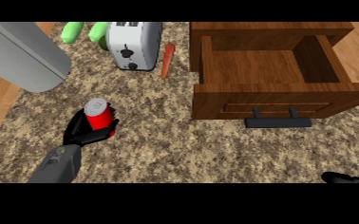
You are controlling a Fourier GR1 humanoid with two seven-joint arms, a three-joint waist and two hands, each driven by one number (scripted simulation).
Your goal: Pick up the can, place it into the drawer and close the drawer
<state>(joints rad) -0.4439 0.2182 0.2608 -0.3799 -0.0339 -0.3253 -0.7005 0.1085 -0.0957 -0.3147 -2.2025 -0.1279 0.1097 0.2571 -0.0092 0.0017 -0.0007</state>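
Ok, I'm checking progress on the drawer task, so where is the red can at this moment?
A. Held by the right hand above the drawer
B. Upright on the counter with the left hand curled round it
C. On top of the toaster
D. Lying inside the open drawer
B: the red can stands upright on the counter with the left hand curled round it, well left of the open drawer, which holds nothing visible.

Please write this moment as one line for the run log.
left hand: shut on can | can: upright on counter | drawer: open | right hand: resting, lower right edge
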